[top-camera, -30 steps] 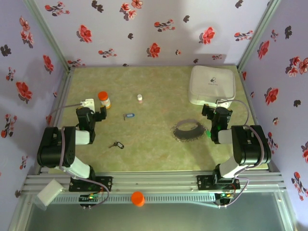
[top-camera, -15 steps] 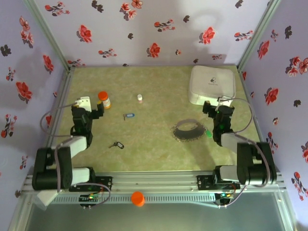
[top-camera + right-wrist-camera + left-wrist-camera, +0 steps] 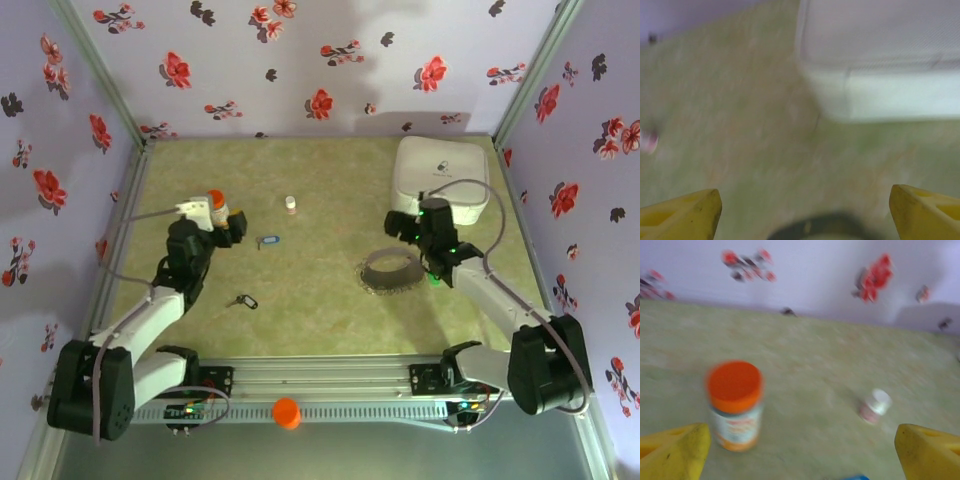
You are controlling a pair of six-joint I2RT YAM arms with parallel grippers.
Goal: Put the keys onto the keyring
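Overhead: keyring [image 3: 390, 270] on bench [image 3: 320, 340] right of centre, green key [image 3: 433, 278] beside it, blue key [image 3: 266, 240] and black key [image 3: 241, 300] well apart. Wrist views: left pincer [image 3: 800, 450], right pincer [image 3: 802, 210] spread wide, empty. Both arms reach higher and farther inward than earlier.

Before me an orange-capped bottle [image 3: 735, 405] stands upright on the green table [image 3: 320, 170], a small white-capped vial [image 3: 291, 204] near it, a white box [image 3: 443, 176] at the far right.
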